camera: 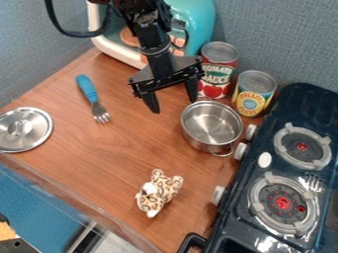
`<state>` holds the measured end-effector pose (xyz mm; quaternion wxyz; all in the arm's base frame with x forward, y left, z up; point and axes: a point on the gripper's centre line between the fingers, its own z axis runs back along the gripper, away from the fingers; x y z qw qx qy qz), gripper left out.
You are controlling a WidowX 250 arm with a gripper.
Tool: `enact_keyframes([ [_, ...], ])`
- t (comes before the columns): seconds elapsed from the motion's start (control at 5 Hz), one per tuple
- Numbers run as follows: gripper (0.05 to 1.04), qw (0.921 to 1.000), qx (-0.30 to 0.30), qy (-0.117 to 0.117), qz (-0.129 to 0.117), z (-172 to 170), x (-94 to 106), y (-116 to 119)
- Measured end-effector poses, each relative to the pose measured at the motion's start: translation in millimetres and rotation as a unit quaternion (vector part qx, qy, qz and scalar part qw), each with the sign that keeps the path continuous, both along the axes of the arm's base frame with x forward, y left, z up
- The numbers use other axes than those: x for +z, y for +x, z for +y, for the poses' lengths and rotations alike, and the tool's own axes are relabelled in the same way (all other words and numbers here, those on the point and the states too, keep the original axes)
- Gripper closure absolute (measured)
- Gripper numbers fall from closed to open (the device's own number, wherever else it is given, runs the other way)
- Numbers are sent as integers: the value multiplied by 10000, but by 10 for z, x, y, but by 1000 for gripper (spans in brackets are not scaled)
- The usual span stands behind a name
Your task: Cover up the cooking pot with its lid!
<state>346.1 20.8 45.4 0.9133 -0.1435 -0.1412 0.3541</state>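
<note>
My gripper (174, 105) hangs open over the table at the upper middle, with nothing between its fingers. Just right of and below it, the steel cooking pot (211, 123) stands uncovered, its inside visible; one fingertip is near the pot's upper left rim. The round metal lid (23, 129) with a knob on top lies on the wood at the far left, well away from the gripper.
A blue-handled fork (88, 91) lies between lid and gripper. Two cans (216, 69) stand behind the pot. A leopard plush (158, 192) sits in front, a dark toy stove (264, 197) on the right, and a teal toy appliance (201, 24) at the back.
</note>
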Motion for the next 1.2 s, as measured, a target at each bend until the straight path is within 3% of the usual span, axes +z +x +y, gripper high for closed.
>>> enact_keyframes([
  [0.2,84,9999,-55,5,156,-1,-94,-29],
  [0.4,84,9984,-250,286,418,320,-132,-169],
  [0.6,84,9959,-615,475,464,532,-138,-255],
  [1.2,84,9870,-1078,1117,420,1652,-159,-1109],
])
